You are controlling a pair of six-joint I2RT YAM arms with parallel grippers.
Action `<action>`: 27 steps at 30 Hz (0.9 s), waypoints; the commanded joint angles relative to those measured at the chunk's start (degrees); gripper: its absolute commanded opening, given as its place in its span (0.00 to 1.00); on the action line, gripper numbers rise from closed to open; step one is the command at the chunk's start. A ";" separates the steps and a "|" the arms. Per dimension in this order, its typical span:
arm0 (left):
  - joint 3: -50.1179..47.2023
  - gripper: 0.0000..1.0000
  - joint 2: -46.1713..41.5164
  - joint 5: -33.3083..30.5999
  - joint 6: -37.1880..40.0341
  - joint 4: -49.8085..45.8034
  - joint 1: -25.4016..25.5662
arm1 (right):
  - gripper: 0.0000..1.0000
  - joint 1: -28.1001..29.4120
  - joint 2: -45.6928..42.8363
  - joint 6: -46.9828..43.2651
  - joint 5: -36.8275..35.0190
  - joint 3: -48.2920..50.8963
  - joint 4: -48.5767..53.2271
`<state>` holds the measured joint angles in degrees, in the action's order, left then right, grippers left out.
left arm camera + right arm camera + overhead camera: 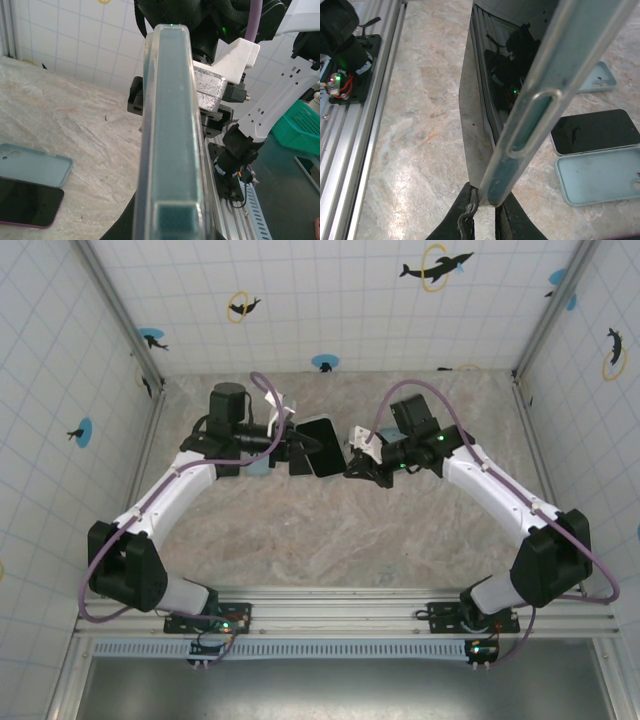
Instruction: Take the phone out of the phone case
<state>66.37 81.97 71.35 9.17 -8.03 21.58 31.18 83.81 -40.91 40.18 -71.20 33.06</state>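
Note:
Both arms hold the phone (322, 445) up between them above the middle of the table. It is a dark phone in a clear phone case (172, 125), and the left wrist view looks at it edge-on. My left gripper (298, 452) is shut on its left end, with a dark finger on each side of the case. My right gripper (352, 465) is shut on the corner of the case rim (540, 115). Both black fingertips (470, 220) pinch that corner. The phone's dark glossy face (505, 75) shows beside the rim.
On the table behind the held phone lie a pale blue empty case (600, 80), a dark-screened phone (595, 131) and a second pale blue case (600, 177). The aluminium base rail (365, 100) runs along the near edge. A green basket (300, 127) stands beyond the table.

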 commanded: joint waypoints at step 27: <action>-0.76 0.00 0.46 16.27 -12.35 5.54 5.75 | 0.12 4.00 -5.58 -8.29 -16.11 4.55 -33.02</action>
<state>66.13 82.15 74.65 2.02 -1.43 22.85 33.76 79.83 -47.62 26.17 -66.78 15.66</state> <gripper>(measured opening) 0.137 0.120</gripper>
